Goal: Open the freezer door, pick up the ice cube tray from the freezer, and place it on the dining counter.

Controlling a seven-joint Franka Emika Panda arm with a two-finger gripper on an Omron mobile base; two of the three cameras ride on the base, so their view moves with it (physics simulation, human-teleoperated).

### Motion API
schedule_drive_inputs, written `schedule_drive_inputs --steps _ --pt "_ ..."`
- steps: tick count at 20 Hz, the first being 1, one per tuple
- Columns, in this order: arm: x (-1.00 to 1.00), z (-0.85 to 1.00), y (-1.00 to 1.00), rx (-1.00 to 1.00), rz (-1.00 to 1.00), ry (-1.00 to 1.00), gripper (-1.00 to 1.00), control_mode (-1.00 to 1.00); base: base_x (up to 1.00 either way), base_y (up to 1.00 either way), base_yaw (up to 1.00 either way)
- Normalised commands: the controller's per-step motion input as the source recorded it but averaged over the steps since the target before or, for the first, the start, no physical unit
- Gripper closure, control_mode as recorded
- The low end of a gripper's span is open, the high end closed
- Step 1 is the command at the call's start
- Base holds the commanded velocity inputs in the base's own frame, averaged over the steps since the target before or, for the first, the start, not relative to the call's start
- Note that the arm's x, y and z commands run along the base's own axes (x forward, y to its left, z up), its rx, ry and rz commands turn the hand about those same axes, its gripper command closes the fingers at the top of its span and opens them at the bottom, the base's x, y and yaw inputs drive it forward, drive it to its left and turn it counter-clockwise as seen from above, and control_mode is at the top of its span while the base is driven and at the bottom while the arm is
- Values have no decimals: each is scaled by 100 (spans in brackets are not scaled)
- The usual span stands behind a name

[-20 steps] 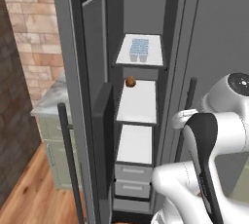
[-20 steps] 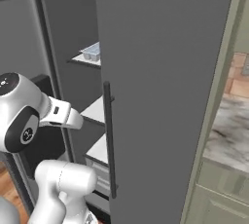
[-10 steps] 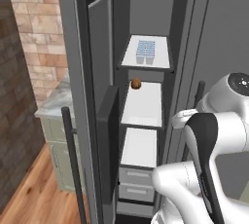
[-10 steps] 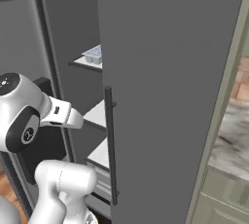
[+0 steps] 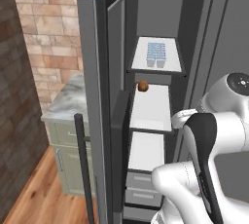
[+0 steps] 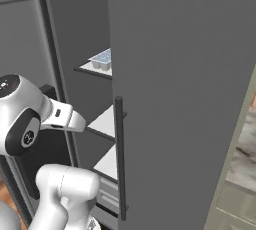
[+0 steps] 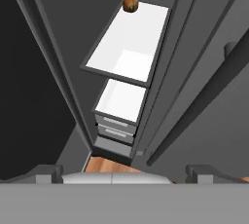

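Freezer door [image 5: 99, 96] is swung wide, so you've clear reach to the ice cube tray [image 5: 156, 54] on the top shelf; jaws fully open, empty.

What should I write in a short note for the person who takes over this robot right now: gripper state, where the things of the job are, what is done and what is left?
Gripper: open, holding nothing, pointing down along the freezer shelves.
Freezer door: swung open to the left.
Ice cube tray: lies on the top white shelf inside the freezer, untouched.
Small brown round item: at the back of the shelf below; not part of the job.
Done: door opened.
Left: reach up to the top shelf, grasp the tray, carry it out and set it on the dining counter.
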Motion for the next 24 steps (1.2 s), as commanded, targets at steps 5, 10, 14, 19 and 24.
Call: schedule_drive_inputs --steps 5,10,14,19,24 --pt "0 0 0 0 0 0 -100 100 65 7 0" --pt "0 0 0 0 0 0 -100 100 57 17 0" --pt "0 0 0 0 0 0 -100 100 42 42 -1" --pt "0 0 0 0 0 0 -100 100 38 41 -4" --pt "0 0 0 0 0 0 -100 100 19 62 -3"
